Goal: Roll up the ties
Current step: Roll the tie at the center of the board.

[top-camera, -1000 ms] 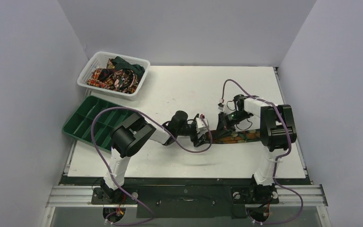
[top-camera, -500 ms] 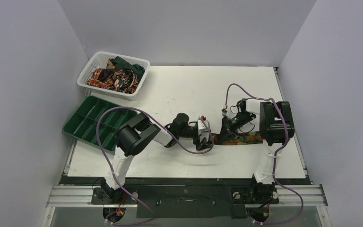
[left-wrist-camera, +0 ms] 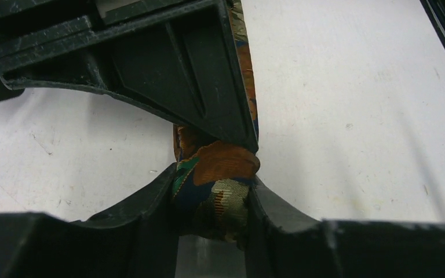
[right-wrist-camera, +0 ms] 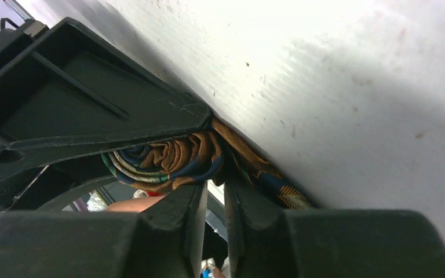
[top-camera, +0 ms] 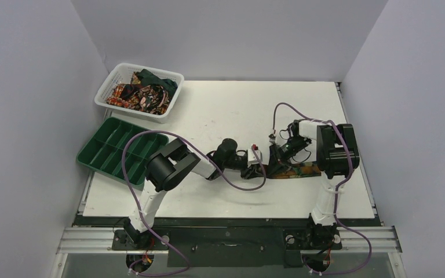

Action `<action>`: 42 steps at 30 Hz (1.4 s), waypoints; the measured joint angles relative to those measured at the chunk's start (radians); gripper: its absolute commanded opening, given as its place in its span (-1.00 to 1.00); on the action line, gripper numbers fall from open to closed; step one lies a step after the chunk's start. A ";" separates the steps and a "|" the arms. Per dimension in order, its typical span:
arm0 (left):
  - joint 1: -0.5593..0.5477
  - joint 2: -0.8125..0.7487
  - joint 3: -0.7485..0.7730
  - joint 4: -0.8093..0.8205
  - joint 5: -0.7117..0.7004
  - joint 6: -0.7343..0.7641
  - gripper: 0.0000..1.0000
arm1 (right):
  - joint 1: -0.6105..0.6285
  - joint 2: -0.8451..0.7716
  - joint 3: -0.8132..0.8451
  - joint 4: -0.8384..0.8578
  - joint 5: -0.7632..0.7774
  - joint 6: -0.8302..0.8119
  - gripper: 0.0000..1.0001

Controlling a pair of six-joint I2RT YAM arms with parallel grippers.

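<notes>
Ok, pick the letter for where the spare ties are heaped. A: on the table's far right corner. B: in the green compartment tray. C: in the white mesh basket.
C: the heap of ties fills the white mesh basket at the far left; the green tray beside it holds none, and only one tie lies out, pinched in the left pincer.

The basket (top-camera: 128,111) sits at the far left corner of the table (top-camera: 220,104) with ties (top-camera: 142,95) heaped in it, and the tray (top-camera: 101,152) lies just in front of it at the left edge. Another tie (top-camera: 294,171) lies right of centre, its coiled left end between the left gripper (top-camera: 259,169) and the right gripper (top-camera: 275,168).
</notes>
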 measured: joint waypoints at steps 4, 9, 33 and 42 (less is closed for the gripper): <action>0.012 -0.006 0.006 -0.032 0.010 -0.001 -0.67 | -0.006 -0.045 0.000 -0.029 0.024 -0.019 0.13; 0.023 -0.021 0.010 -0.083 0.006 -0.007 -0.70 | -0.010 -0.157 0.000 0.011 0.031 -0.015 0.18; 0.051 -0.057 -0.034 -0.061 0.009 -0.097 0.62 | 0.003 -0.139 -0.029 0.123 0.019 0.027 -1.00; 0.023 -0.035 -0.034 0.038 0.015 -0.177 0.58 | 0.001 -0.146 -0.037 0.127 0.042 0.008 -1.00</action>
